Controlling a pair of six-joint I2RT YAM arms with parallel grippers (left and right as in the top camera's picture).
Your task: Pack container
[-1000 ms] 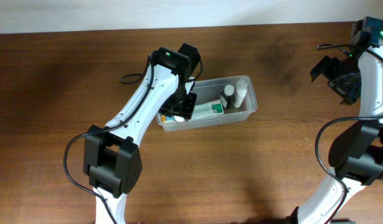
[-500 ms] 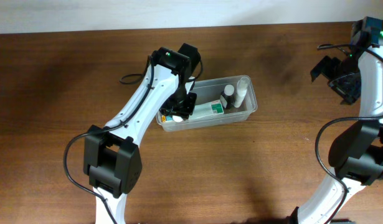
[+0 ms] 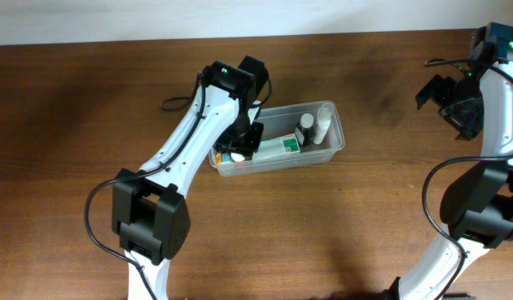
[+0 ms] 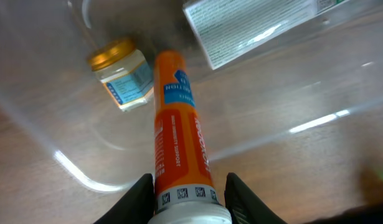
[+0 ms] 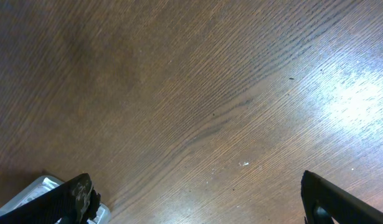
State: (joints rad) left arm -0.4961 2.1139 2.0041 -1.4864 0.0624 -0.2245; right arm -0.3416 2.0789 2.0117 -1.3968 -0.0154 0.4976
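The clear plastic container (image 3: 333,148) lies at the table's middle. It holds a green and white box (image 3: 281,147), a white-capped dark bottle (image 3: 304,130) and a white bottle (image 3: 324,122). My left gripper (image 3: 239,148) reaches into the container's left end and is shut on an orange tube (image 4: 177,134). The tube points down at the container's floor. My left gripper (image 4: 186,194) grips the tube near its white cap. A small gold-lidded jar (image 4: 121,73) lies beside the tube, and the box (image 4: 253,25) lies beyond it. My right gripper (image 3: 453,102) is open and empty at the far right; it also shows in the right wrist view (image 5: 197,199).
A dark cable (image 3: 177,104) loops from the left arm above the wooden table (image 3: 89,125). The container's curved wall (image 4: 73,174) runs close to the tube's left. A pale corner (image 5: 35,190) shows at the lower left of the right wrist view.
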